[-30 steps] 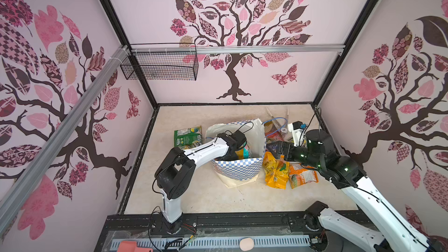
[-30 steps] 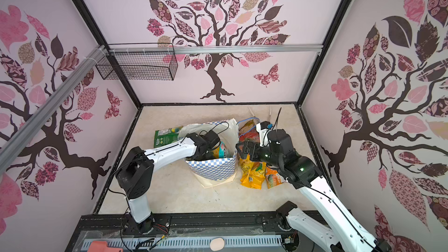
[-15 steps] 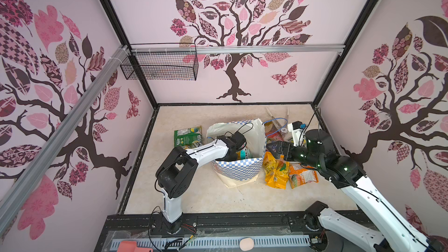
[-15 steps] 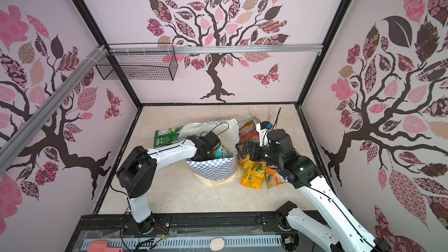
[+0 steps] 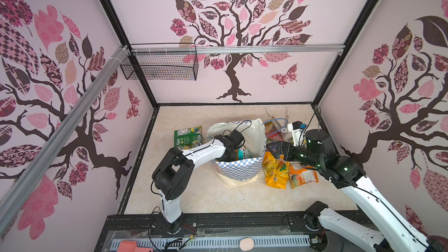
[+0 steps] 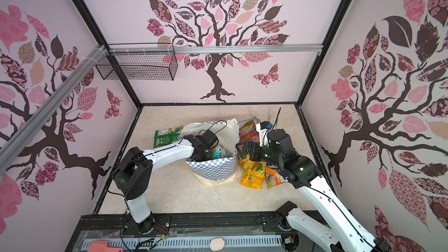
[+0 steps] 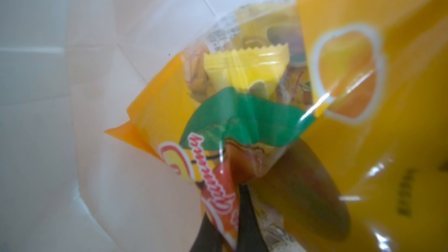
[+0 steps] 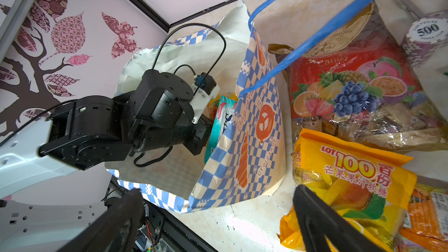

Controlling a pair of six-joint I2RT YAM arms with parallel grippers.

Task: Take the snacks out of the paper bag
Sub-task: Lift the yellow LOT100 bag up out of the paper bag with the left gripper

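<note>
The paper bag (image 5: 236,168) (image 6: 213,169) (image 8: 254,141) stands open mid-table. My left gripper (image 7: 225,202) reaches down inside it and is shut on the edge of an orange snack packet (image 7: 218,173) with red script and a green band. A larger yellow packet (image 7: 351,73) lies beside it, and a teal packet (image 5: 242,152) (image 8: 220,122) also sits in the bag. On the table lie a green packet (image 5: 188,136), a yellow one (image 5: 276,170) (image 8: 351,173), an orange one (image 5: 303,175) and a red fruit one (image 8: 351,88). My right gripper (image 5: 274,147) (image 8: 218,204) hovers open just right of the bag.
The bag's blue cord handle (image 8: 315,35) hangs across the red packet. A stack of poker chips (image 8: 426,35) and metal tongs (image 5: 271,113) lie at the back right. A wire basket (image 5: 160,66) hangs on the back wall. Walls close in on three sides.
My left gripper has closed on the orange packet inside the bag, its arm shifting slightly. The right arm has stayed where it was, open.
</note>
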